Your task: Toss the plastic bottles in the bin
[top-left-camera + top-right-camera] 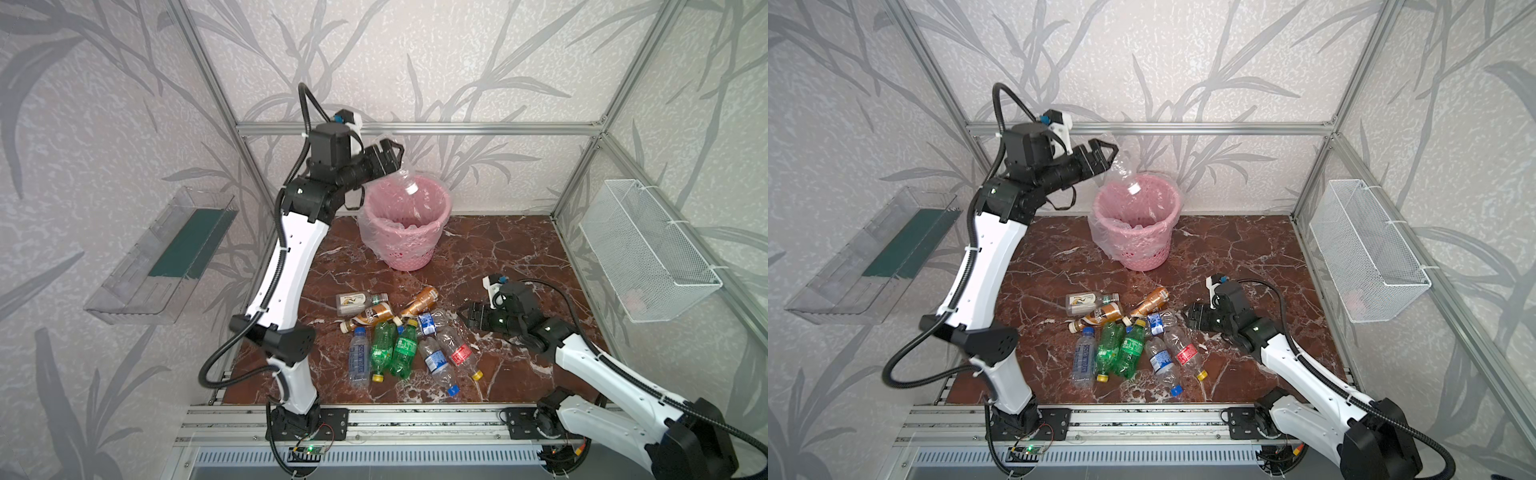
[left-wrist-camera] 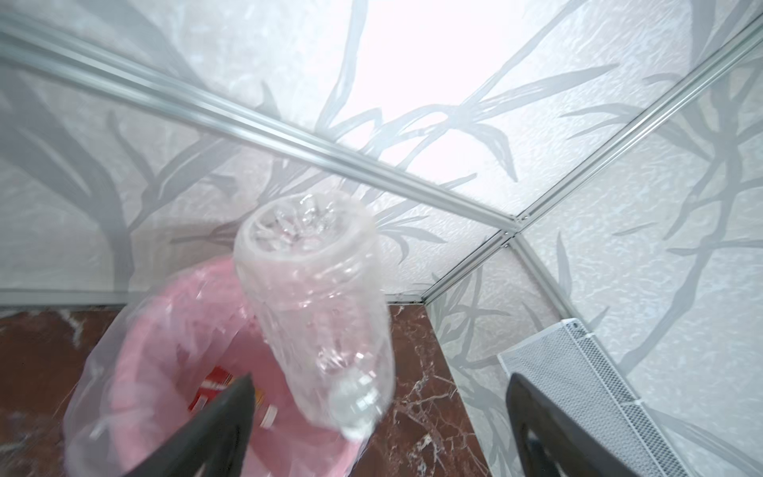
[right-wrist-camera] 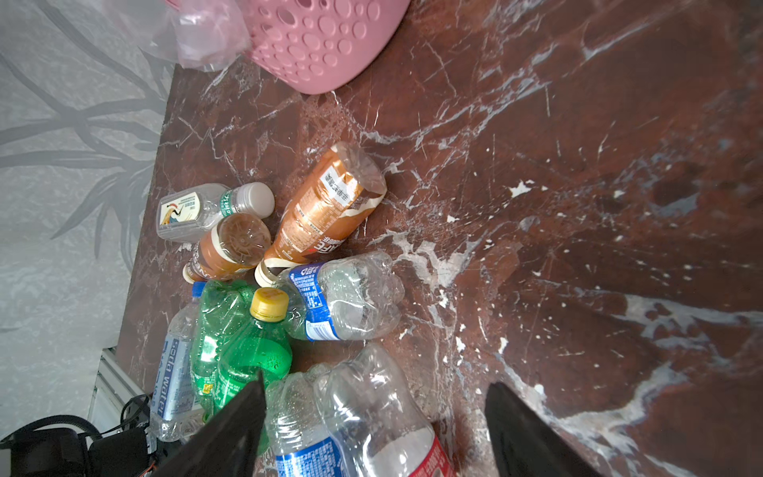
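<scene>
L gripper [image 2: 380, 380]: jaws spread wide, nothing pinched. Right ahead of them, btwn the two fingers in the wrist view but touching neither, the clear bottle [image 2: 318, 309] hangs cap-end down, blurred. Just beyond and below it is the bin [image 1: 407, 249] w/ its bag liner. The bottle's cap sits over the bin mouth in both top views. Deeper inside, a red-label bit [image 2: 214, 384] shows, so prob. at least one bottle is in.

R gripper [image 3: 375, 384]: low over the table [image 3: 578, 206], jaws also apart, empty. Nearest, lying btwn the fingers, is the red-label bottle [image 3: 371, 413]; against its side, a blue-label bottle [image 3: 297, 437]. Further out are a second blue-label bottle [image 3: 342, 297] and the two green bottles [image 3: 247, 351]. Past those lie the orange-brown bottles [image 3: 322, 210] and the white-labelled bottle [image 3: 194, 210]. The bin is farthest from these jaws, well apart.

Step, imo: drop for L, pre-grasp for R. Next, R needs to lower a bit, straddle the red-label bottle across its body and close w/o shoving the neighbour. It's thin plastic, so it may slip or buckle. L then goes to the pile.
</scene>
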You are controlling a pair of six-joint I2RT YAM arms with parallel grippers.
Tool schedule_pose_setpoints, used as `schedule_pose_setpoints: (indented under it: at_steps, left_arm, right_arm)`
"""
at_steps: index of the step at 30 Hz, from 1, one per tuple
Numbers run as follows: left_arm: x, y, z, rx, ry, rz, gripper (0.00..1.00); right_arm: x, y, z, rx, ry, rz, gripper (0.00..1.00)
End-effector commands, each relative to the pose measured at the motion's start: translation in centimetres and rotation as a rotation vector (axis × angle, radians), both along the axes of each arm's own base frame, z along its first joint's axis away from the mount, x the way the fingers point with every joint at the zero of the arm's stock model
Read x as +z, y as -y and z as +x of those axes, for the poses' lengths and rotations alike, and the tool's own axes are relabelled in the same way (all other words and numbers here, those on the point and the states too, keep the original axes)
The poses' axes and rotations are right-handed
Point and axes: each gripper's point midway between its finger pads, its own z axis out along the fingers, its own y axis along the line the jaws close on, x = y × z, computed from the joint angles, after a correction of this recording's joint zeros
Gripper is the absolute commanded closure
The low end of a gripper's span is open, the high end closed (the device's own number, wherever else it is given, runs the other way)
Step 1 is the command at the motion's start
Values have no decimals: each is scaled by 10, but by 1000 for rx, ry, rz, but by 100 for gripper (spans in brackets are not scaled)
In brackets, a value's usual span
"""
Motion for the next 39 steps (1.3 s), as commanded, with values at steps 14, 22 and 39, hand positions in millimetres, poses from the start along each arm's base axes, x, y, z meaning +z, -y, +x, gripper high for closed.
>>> schedule_pose_setpoints:
  at_steps: [14,22,39]
  left_arm:
    - [-140,-74,-138,176,-248,159,2]
    - [-230,-102,-187,229,-365,186,5]
    - [-318,-124,-219,298,-538,134,14]
  right_arm:
    - [-15,5,8,-23,-39,-40,15]
    - [-36,6,-5,7,-167,-102,16]
    - [-48,-4,-35,155,-194,-213,20]
